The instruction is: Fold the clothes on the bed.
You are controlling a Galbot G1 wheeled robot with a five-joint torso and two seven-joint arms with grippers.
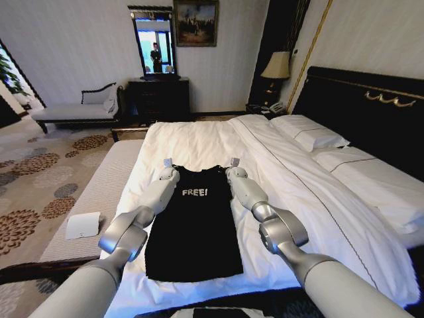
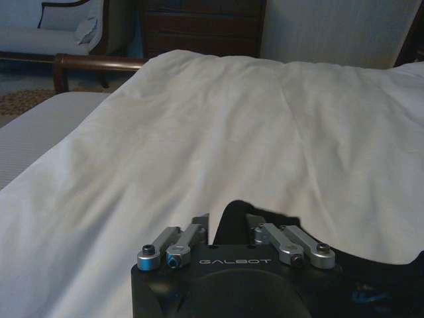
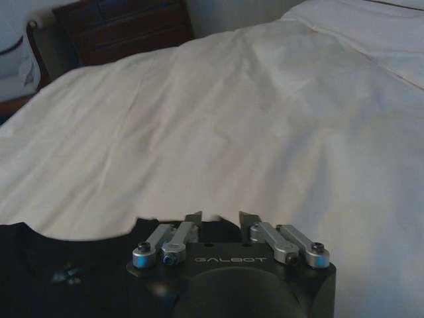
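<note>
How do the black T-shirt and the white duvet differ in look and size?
The black T-shirt is dark with white letters; the white duvet is plain. The T-shirt is far smaller and lies on top, between the left gripper and right gripper. Both are soft fabric.

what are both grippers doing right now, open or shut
Left gripper: at the T-shirt top left corner; partly open and opening.
Right gripper: at the top right corner; partly open and opening.

Far wall: dark dresser with a mirror above and a framed painting beside it.
Left side: pale chaise on patterned carpet.
Nightstand: lamp.
</note>
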